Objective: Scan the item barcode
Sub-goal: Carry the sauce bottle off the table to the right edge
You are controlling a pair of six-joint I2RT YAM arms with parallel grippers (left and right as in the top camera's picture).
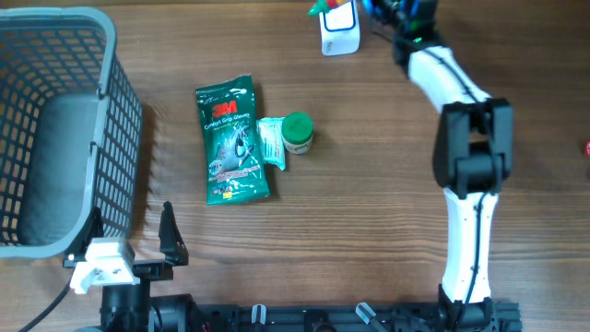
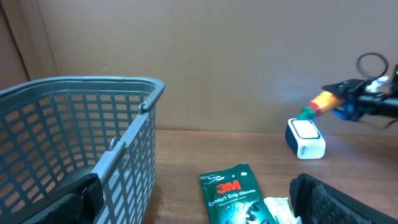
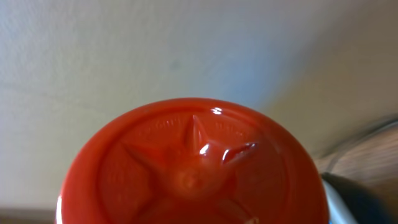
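Observation:
My right gripper (image 1: 392, 14) is raised at the far edge of the table, shut on a bottle (image 2: 320, 102) with a green cap and an orange-yellow body. It holds the bottle on its side just above the white scanner (image 1: 339, 32), cap toward the scanner (image 2: 305, 138). The bottle's red base (image 3: 193, 168) fills the right wrist view and hides the fingers there. In the overhead view the bottle's green tip (image 1: 320, 7) and red collar show. My left gripper (image 1: 129, 244) stands open and empty at the near left, next to the basket.
A grey mesh basket (image 1: 55, 129) takes up the left side. At the table's middle lie a green 3M glove pack (image 1: 232, 140), a small white-green packet (image 1: 273, 143) and a green-lidded jar (image 1: 297, 132). The right arm (image 1: 470, 148) stretches along the right side.

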